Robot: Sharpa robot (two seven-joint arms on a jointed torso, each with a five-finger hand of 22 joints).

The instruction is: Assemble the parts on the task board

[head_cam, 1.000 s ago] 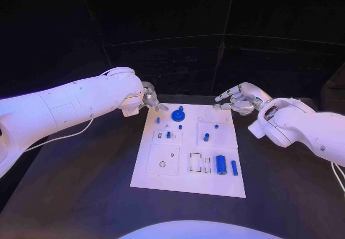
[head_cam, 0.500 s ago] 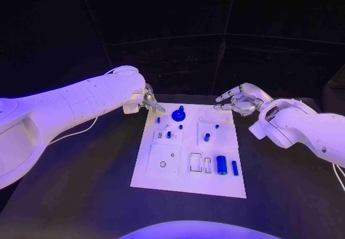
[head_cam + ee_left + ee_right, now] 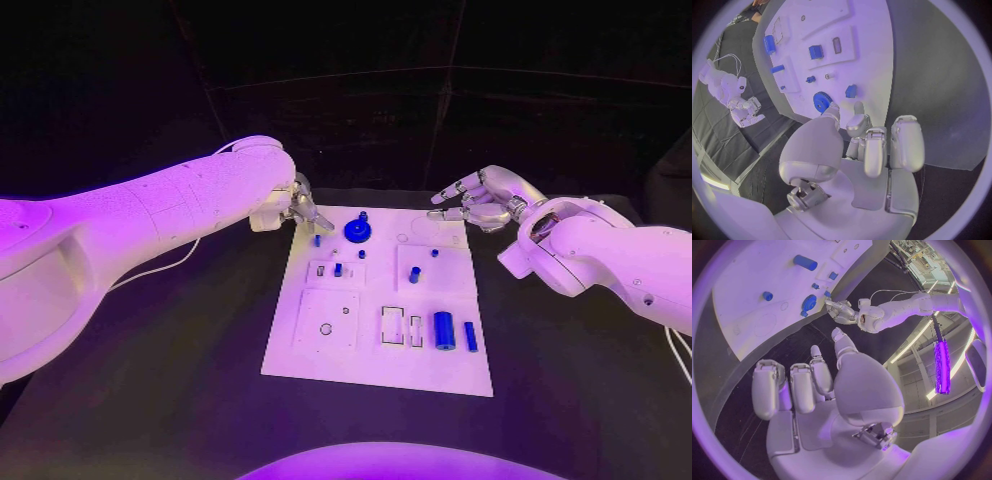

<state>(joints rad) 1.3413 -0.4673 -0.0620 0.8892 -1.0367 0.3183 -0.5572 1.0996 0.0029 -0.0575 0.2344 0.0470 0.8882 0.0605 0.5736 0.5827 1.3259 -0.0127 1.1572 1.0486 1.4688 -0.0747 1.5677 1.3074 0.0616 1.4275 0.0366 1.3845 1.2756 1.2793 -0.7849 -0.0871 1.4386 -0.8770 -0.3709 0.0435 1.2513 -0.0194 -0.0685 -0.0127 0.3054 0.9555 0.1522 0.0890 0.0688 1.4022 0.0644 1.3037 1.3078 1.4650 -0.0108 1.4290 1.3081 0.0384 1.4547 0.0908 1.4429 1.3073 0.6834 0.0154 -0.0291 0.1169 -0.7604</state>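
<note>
The white task board (image 3: 335,355) lies in the middle of the black table. A blue gear (image 3: 358,233) stands near its far edge, and two blue cylinders (image 3: 444,331) lie side by side at its near right. Small blue parts (image 3: 339,270) stand in the board's middle. My left hand (image 3: 300,205) hovers at the board's far left corner, fingers pointing toward the gear (image 3: 821,101), holding nothing. My right hand (image 3: 476,200) hangs over the far right corner with fingers apart and loosely bent, empty. The left wrist view shows my fingertips (image 3: 856,107) just short of a small blue piece (image 3: 851,91).
Black tabletop (image 3: 159,380) surrounds the board on all sides. A white cable (image 3: 144,272) trails from my left arm over the table's left part. My left forearm (image 3: 130,235) stretches across the left of the scene.
My left forearm has swung closer to the camera, while its hand stays at the board's far left corner, lowered slightly. The right hand has barely moved.
</note>
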